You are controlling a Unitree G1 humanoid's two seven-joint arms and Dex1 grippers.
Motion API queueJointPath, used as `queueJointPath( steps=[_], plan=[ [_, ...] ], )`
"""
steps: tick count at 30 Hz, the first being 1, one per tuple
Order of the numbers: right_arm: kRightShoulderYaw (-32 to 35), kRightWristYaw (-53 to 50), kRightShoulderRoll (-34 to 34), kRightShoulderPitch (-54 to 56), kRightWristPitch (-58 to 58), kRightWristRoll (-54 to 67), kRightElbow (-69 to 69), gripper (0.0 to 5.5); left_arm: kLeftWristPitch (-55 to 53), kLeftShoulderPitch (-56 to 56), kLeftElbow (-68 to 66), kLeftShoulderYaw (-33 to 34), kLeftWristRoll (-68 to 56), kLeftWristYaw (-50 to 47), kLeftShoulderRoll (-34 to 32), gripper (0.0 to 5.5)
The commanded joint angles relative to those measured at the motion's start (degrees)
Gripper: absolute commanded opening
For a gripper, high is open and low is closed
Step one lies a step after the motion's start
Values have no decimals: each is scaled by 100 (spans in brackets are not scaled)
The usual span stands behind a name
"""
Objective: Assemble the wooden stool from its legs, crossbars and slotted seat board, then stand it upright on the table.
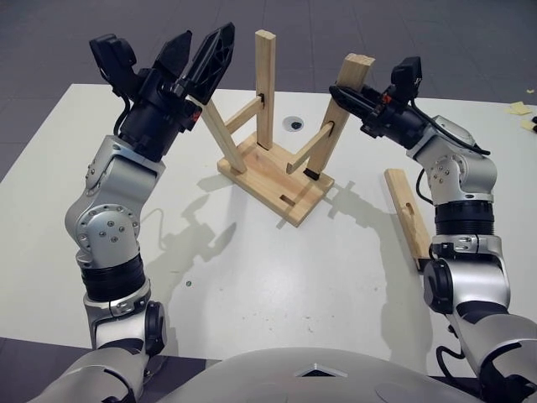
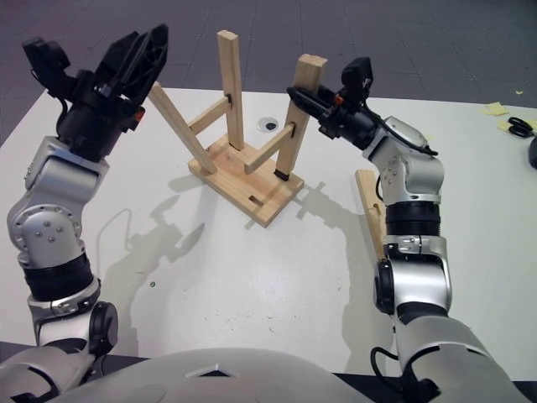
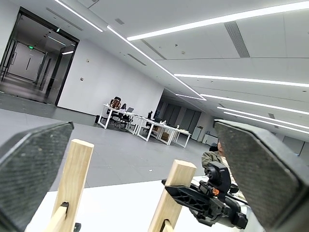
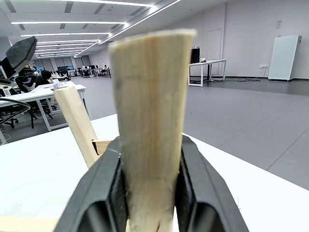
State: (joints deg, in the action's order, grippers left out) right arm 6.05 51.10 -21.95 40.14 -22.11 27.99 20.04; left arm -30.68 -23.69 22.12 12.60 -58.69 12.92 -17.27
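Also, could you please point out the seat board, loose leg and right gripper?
seat board [image 1: 268,180]: left eye view, top face
loose leg [image 1: 411,227]: left eye view, middle
right gripper [image 1: 342,92]: left eye view, between fingertips

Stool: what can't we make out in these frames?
- Left leg top: eye views, behind left gripper; contact unclear.
- Spare leg near end: eye views, behind right arm.
- Right leg where it meets seat: right wrist view, behind right gripper.

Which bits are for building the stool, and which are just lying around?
For the stool: slotted seat board, standing legs, crossbars, held leg in the right tool, loose leg on the table.
Just lying about: yellow paper scraps at the table's far right edge.
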Motion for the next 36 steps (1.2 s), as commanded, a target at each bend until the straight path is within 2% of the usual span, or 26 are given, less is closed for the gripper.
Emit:
queueJointPath(
  steps=[1, 7, 13, 17, 23, 27, 31, 36],
  plan=[
    [28, -160, 149, 86, 140, -68, 9, 103, -102, -64, 0, -32, -13, 29, -11, 540],
    [60, -270, 130, 115, 149, -122, -4, 103, -128, -53, 47, -27, -12, 20, 5, 540],
    [-388, -284, -62, -1216, -408, -314, -1023, 103, -140, -5, 124, 11, -9, -38, 6, 540],
    [-337, -1091, -131, -1918, -1190, -331, -1579, 103, -147, 73, 198, 27, -11, -98, 30, 540],
    [-407, -2329, -211, -1701, -2423, -510, -1472, 103, -147, 82, 215, -23, 32, -121, 65, 540],
    [-494, -2477, -402, -1138, -2876, -492, -1275, 103, -138, 53, 177, -35, 67, -84, 43, 540],
    [-928, -2619, -628, -1679, -3359, -544, -1967, 103, -122, 56, 207, -100, 114, -74, 64, 540],
    [-712, -2996, -525, -2245, -3482, -290, -2454, 105, -106, 197, 274, -11, 69, -123, 55, 540]
  ],
)
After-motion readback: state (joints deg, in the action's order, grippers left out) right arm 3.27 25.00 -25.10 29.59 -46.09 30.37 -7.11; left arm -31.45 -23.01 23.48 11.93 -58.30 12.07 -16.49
